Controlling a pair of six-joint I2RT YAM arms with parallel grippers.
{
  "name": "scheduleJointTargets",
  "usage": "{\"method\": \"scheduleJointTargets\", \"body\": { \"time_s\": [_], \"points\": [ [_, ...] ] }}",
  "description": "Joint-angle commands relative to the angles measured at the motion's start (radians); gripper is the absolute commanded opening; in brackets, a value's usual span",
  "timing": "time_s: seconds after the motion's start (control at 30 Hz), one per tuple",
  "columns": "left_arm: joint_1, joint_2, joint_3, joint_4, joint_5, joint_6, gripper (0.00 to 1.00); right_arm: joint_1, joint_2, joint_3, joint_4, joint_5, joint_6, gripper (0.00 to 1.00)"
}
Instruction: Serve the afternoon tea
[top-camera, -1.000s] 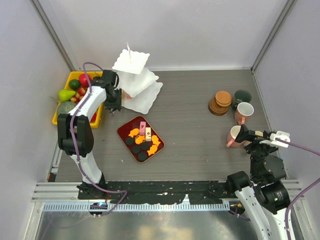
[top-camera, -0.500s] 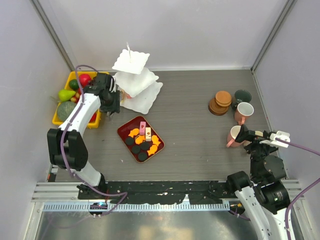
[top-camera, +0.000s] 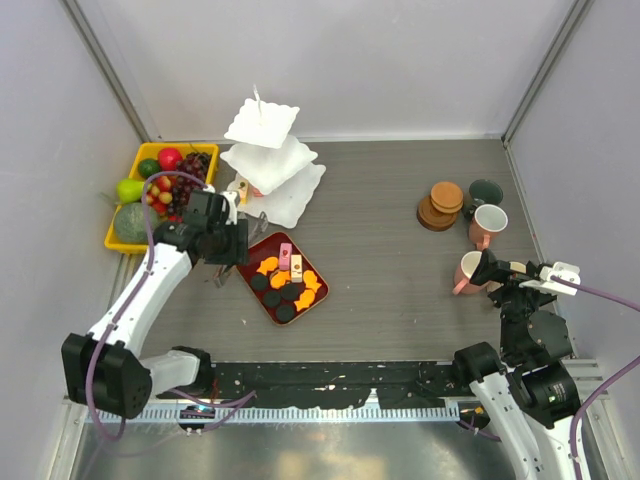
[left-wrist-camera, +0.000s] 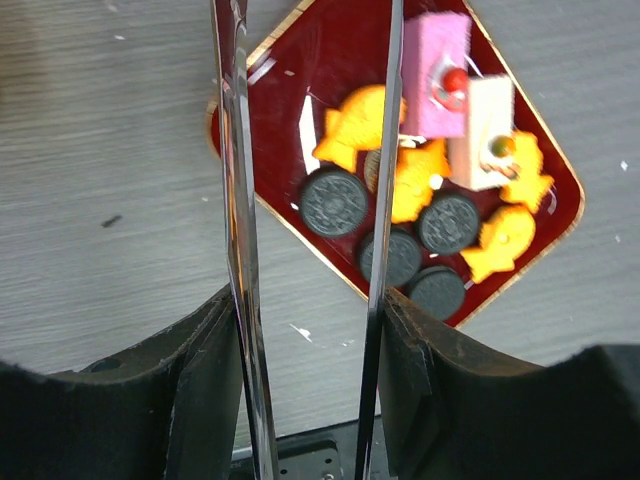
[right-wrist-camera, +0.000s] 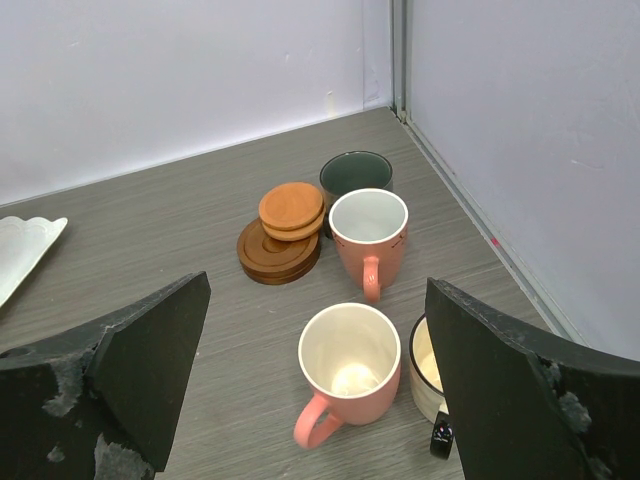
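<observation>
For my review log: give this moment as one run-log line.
phase: pastry serving | left gripper: holds tongs at red pastry tray | right gripper: open, above nearest pink mug

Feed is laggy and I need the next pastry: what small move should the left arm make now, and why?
Probably move the left gripper right, further over the tray, while lowering the tongs to the next pastry. The tong blades stand parted at the red tray's edge, a black round pastry lies between them in the wrist view, and nothing is pinched yet.
</observation>
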Motion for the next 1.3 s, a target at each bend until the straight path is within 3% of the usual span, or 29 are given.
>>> {"method": "scheduleJointTargets", "body": {
  "time_s": [0.0, 0.5, 0.93, 1.27],
  "points": [
    [-0.083, -0.073, -0.029, 0.02, 0.03, -0.031, 0.56, 0.005, -0.006, 0.003, 0.045, 0.004, -0.01, 0.95],
    [-0.275, 0.004, -0.052, 0.036, -0.051, -0.115, 0.57, 0.006, 0.0, 0.0, 0.046, 0.004, -0.012, 0.95],
    [-0.292, 0.059, -0.071, 0.044, -0.113, -0.118, 0.48, 0.005, -0.004, 0.0, 0.049, 0.003, -0.013, 0.95],
    [-0.298, 0.082, -0.055, 0.018, -0.079, -0.117, 0.49, 0.005, -0.004, 0.0, 0.049, 0.004, -0.013, 0.96]
  ]
}}
